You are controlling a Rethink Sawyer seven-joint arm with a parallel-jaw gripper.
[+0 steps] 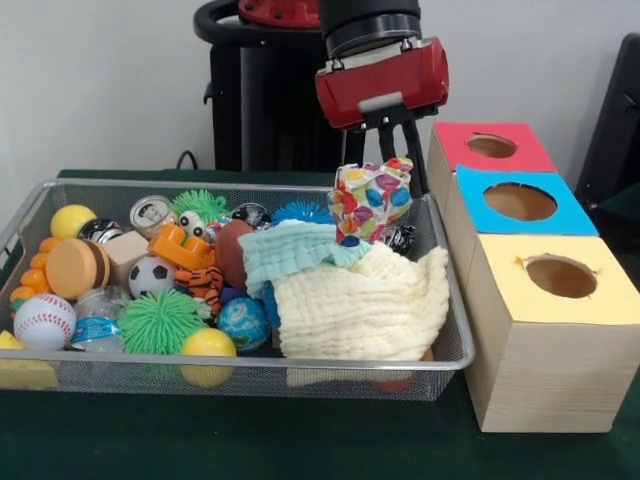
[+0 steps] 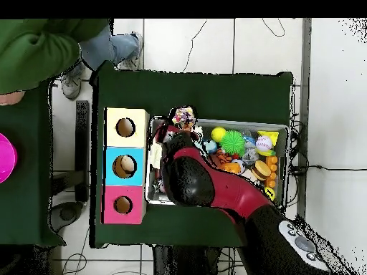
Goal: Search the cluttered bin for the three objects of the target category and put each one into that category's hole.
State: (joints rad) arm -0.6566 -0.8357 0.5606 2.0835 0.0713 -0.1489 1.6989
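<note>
My gripper (image 1: 385,158) hangs over the right part of the front edge of the wire bin (image 1: 250,366), shut on a cloth with a multicoloured pattern (image 1: 370,202). The cloth dangles clear of the pile below it. Under it lie a mint green cloth (image 1: 290,250) and a larger cream cloth (image 1: 362,302), both at the bin's right end. Right of the bin stand three boxes, each with a round hole: red (image 1: 490,146), blue (image 1: 520,201) and yellow (image 1: 560,276). From overhead the arm (image 2: 208,182) covers the bin's right part, and the patterned cloth (image 2: 184,115) shows near the yellow box (image 2: 125,127).
The bin's left half is packed with balls, spiky green toys (image 1: 160,320), a baseball (image 1: 43,320), a toy burger (image 1: 76,268) and a can (image 1: 151,212). A person in a green sleeve (image 2: 43,46) stands at the overhead view's top left. A pink object (image 2: 4,157) lies at its left edge.
</note>
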